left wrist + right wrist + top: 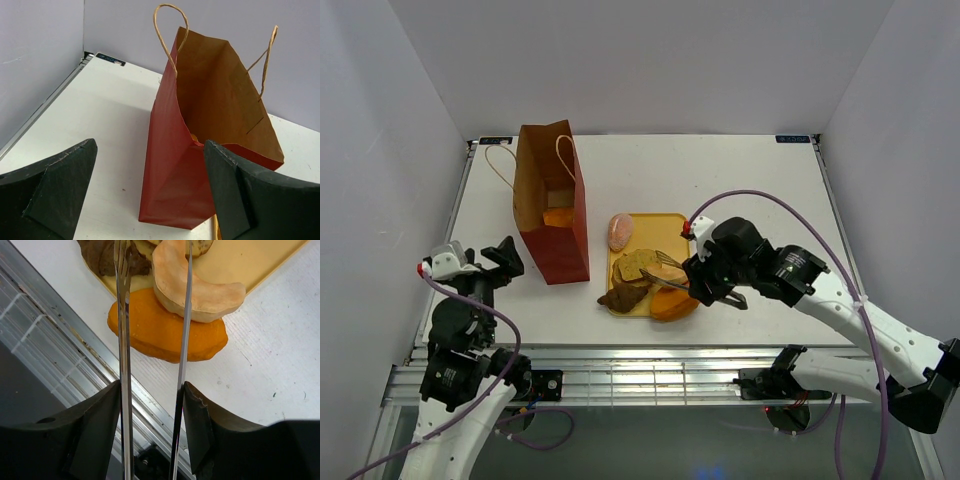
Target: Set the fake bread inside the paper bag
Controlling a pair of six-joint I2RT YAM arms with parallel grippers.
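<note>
R fingers [95, 430] part-open, clamped on silver tongs [123, 340]. Blades are spread, one crossing the tan roll [190, 285], nothing pinched yet. L fingers [60, 190] wide open, empty, facing the paper bag [555, 230], which stands upright toward table's left edge w/ an orange piece inside. Other fake bread [638, 265] is on yellow tray [665, 222] by near edge; orange loaf [165, 335] hangs off its near corner. Pieces prob. light, stiff, smooth, so likely slippy in metal blades. Best to pinch the roll across its narrow middle.

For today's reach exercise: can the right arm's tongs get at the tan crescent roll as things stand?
Probably yes: the tongs held by the right gripper hang just above the tan crescent roll, nothing between.
</note>
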